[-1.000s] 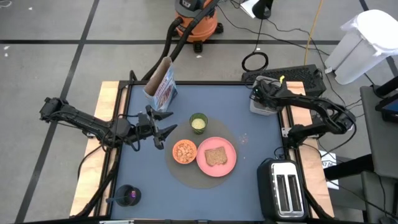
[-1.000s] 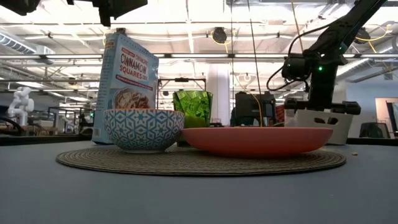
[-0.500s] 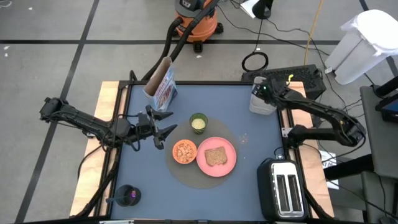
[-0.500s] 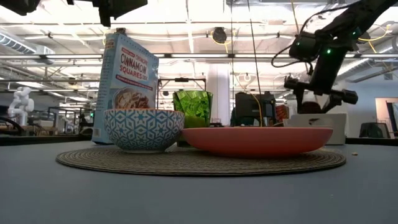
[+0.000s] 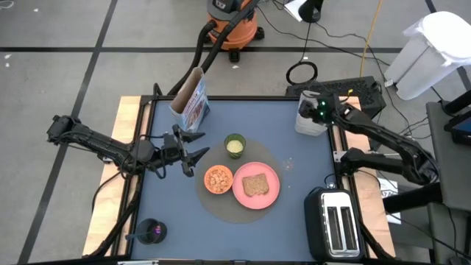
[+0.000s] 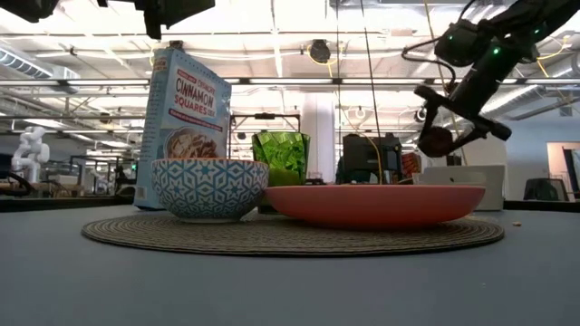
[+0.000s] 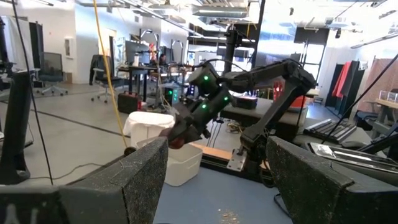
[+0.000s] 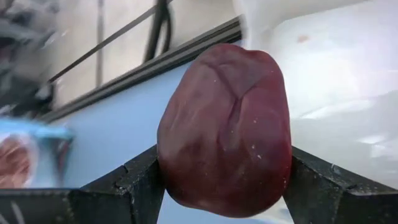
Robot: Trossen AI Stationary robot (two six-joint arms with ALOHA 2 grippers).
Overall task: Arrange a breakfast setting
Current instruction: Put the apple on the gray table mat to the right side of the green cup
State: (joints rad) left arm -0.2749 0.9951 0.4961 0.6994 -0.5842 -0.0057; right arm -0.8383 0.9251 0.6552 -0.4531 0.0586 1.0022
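Observation:
On a round woven mat (image 5: 221, 210) stand a pink plate (image 5: 271, 193) with a brown toast slice (image 5: 255, 185), an orange bowl (image 5: 218, 179) of cereal and a green cup (image 5: 235, 145). The blue cereal box (image 5: 193, 103) stands upright at the far left. My right gripper (image 6: 439, 138) hangs above a white tub (image 5: 307, 124) at the far right, shut on the dark-red fruit (image 8: 227, 130). My left gripper (image 5: 195, 162) hovers open just left of the mat, with nothing between its fingers (image 7: 124, 183). My right gripper pinches the dark-red fruit between its two fingers, one on each of its opposite sides (image 8: 163, 168). The fingers slant downward, coming from the table's right side. The fruit (image 6: 436, 141) hangs clear of the white tub and of the table.
A toaster (image 5: 337, 224) stands at the near right corner. At the near left corner a dark cup (image 5: 151, 232) holds a purple thing. Bare table lies between the mat and the white tub.
My right gripper has risen out of the white tub with the dark-red fruit and has tipped from pointing steeply down to a shallower slant. The fruit is now lifted clear above the tub.

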